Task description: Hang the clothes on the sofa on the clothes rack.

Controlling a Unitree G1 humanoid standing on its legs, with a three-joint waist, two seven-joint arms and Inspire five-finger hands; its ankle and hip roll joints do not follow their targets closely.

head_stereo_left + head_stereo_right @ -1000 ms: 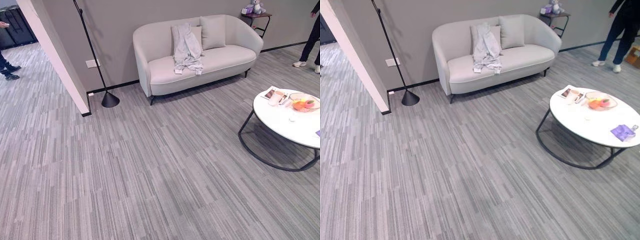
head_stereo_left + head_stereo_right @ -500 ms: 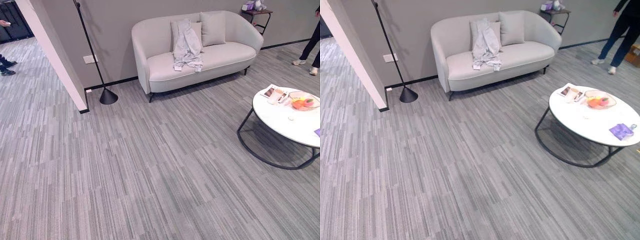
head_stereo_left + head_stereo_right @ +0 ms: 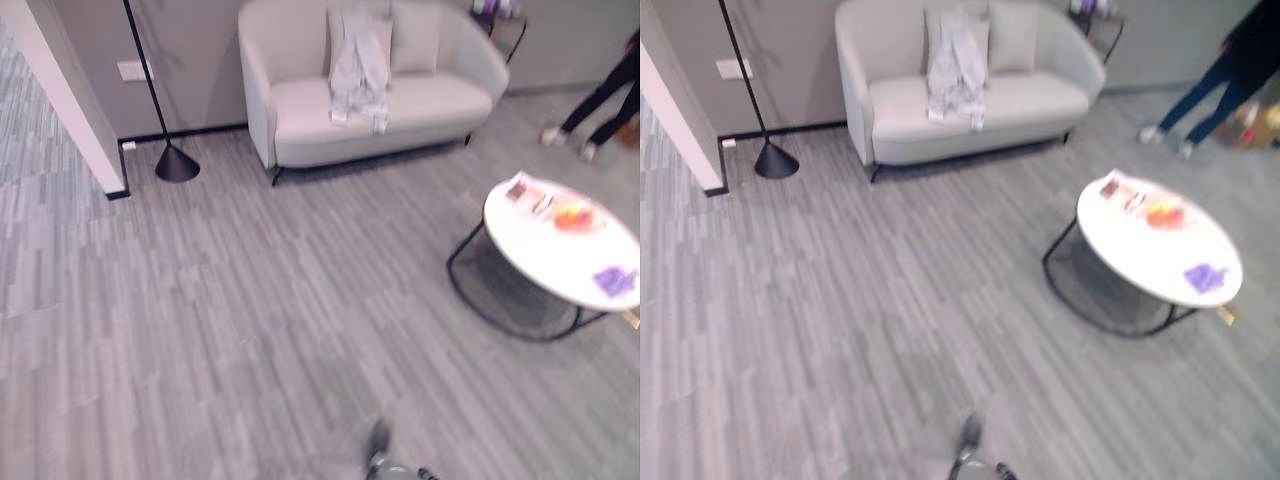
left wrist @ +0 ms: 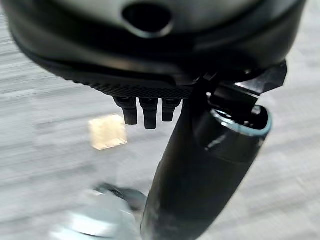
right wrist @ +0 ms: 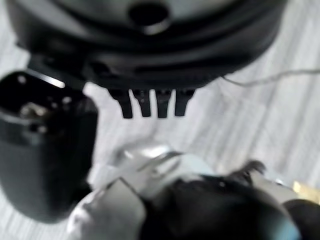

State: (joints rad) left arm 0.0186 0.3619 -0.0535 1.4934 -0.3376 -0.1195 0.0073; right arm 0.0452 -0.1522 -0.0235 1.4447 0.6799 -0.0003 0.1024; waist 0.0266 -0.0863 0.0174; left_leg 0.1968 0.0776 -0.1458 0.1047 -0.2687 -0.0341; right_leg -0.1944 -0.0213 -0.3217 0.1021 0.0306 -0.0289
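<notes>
The pale grey garment (image 3: 358,68), soft cloth with what look like sleeves or legs trailing down, lies draped over the seat of the light beige two-seat sofa (image 3: 300,115), and over one of the two matching cushions (image 3: 1012,38). It looks light and limp, likely to sag and slide through a loose hold, so I would judge the best place to take it is high up, where it lies over the top of the cushion, bunching a good fistful so the hanging ends do not drag.

The sofa stands against the grey wall, well apart from the robot across a wide stretch of striped grey carpet (image 3: 250,320). To the sofa's left rises a thin black floor lamp with a cone base (image 3: 176,163). To the right stands a round white table on a black wire frame (image 3: 1160,252), carrying some papers, an orange thing in a dish and a small purple item. Past it, a person's dark legs and pale shoes (image 3: 1200,110) show near the wall.

The right eye view takes in more of that person and the whole table; the left eye view shows more of the white wall corner by the lamp. The wrist views give what the head views do not: the left hand (image 4: 145,110) and the right hand (image 5: 152,106), each empty, with fingers relaxed and straight over the carpet.
</notes>
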